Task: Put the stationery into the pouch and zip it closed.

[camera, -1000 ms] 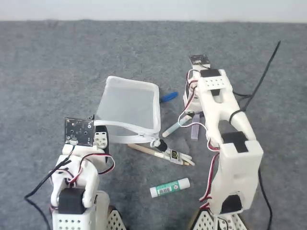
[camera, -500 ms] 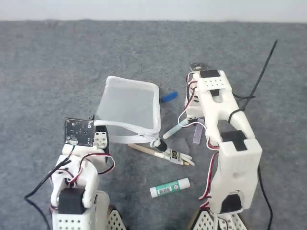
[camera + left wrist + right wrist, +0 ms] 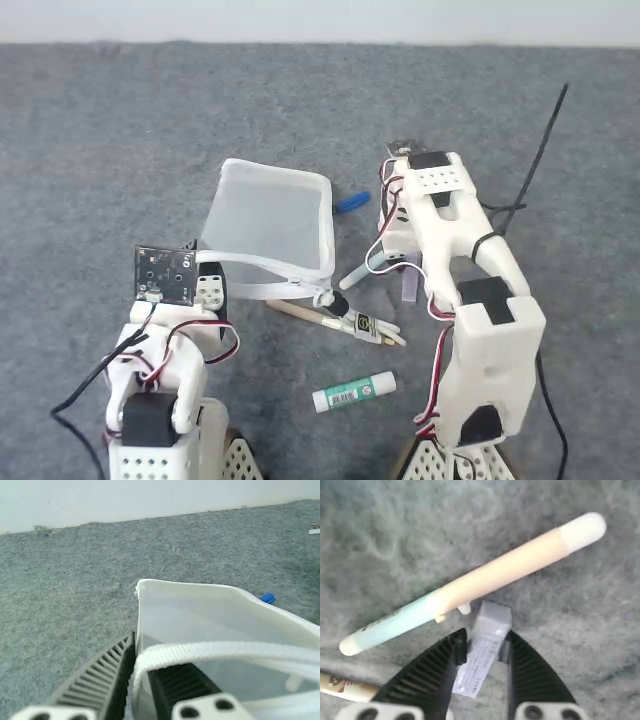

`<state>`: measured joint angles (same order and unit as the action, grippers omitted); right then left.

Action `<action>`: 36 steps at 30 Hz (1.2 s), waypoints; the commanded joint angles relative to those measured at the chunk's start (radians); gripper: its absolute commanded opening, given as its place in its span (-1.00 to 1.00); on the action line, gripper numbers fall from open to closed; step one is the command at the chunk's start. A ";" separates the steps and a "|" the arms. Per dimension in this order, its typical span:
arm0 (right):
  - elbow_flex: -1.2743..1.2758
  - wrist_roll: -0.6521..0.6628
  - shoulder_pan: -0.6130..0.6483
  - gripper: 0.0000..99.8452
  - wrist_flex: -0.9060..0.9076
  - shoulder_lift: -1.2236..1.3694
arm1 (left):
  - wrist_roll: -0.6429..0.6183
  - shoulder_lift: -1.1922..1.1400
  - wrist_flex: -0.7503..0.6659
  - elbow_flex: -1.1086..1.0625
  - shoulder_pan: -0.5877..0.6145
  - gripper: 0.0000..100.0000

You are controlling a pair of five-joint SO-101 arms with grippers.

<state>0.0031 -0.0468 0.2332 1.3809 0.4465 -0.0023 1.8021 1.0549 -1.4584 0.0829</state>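
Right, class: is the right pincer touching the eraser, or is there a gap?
There is a gap. The right wrist view shows the right pincer still closing around the eraser, not yet gripping it.

A desk covered in grey, fuzzy, felt-like fabric (image 3: 120,130) spreads across the whole scene. A plain pale wall (image 3: 300,20) runs along its far edge.
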 commanded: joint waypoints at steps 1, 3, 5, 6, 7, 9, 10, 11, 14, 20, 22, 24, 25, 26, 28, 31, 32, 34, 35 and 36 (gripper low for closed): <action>-0.011 0.028 0.004 -0.99 0.005 -0.074 | -0.005 0.021 -0.002 0.051 0.006 -0.98; -0.003 0.066 0.012 -0.99 0.005 -0.096 | -0.005 0.021 -0.002 0.051 0.006 -0.98; 0.008 0.069 0.016 -0.99 0.007 -0.114 | -0.005 0.021 -0.002 0.051 0.006 -0.98; 0.015 0.071 0.016 -0.99 0.005 -0.130 | -0.005 0.021 -0.002 0.051 0.006 -0.98; 0.026 0.071 0.016 -0.99 0.005 -0.148 | -0.005 0.021 -0.002 0.051 0.006 -0.98; 0.052 0.072 0.016 -0.99 0.005 -0.196 | -0.005 0.021 -0.002 0.051 0.006 -0.98; 0.069 0.072 0.016 -0.99 0.004 -0.225 | -0.005 0.021 -0.002 0.051 0.006 -0.98; 0.089 0.074 0.018 -0.99 -0.007 -0.257 | -0.005 0.021 -0.002 0.051 0.006 -0.98; 0.192 0.075 0.031 -0.99 -0.087 -0.372 | -0.005 0.021 -0.002 0.051 0.006 -0.98; 0.431 0.074 0.097 -0.99 -0.239 -0.642 | -0.005 0.021 0.000 0.051 0.006 -0.98; 0.489 0.071 0.102 -0.99 -0.271 -0.717 | -0.005 0.021 0.000 0.051 0.006 -0.98; 0.532 0.074 0.104 -0.99 -0.297 -0.779 | -0.005 0.021 0.000 0.051 0.006 -0.98; 0.549 0.075 0.107 -0.99 -0.305 -0.803 | -0.005 0.021 0.000 0.051 0.006 -0.98; 0.563 0.075 0.116 -0.99 -0.309 -0.828 | -0.005 0.021 0.002 0.051 0.006 -0.98; 0.585 0.084 0.139 -0.99 -0.308 -0.871 | -0.005 0.021 0.002 0.051 0.006 -0.98; 0.617 0.094 0.180 -0.99 -0.308 -0.941 | -0.005 0.021 0.002 0.051 0.006 -0.98; 0.628 0.086 0.189 -0.99 -0.309 -0.966 | -0.005 0.021 0.002 0.051 0.006 -0.98; 0.646 0.038 0.199 -0.99 -0.309 -1.027 | -0.005 0.021 0.002 0.051 0.006 -0.98; 0.655 0.014 0.202 -0.99 -0.309 -1.058 | -0.005 0.021 0.002 0.051 0.006 -0.98; 0.666 -0.005 0.202 -0.99 -0.309 -1.090 | -0.005 0.021 0.002 0.051 0.006 -0.98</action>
<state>0.6674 -0.0023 0.4235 1.0894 -0.5232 -0.0023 1.8021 1.0549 -1.4584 0.0829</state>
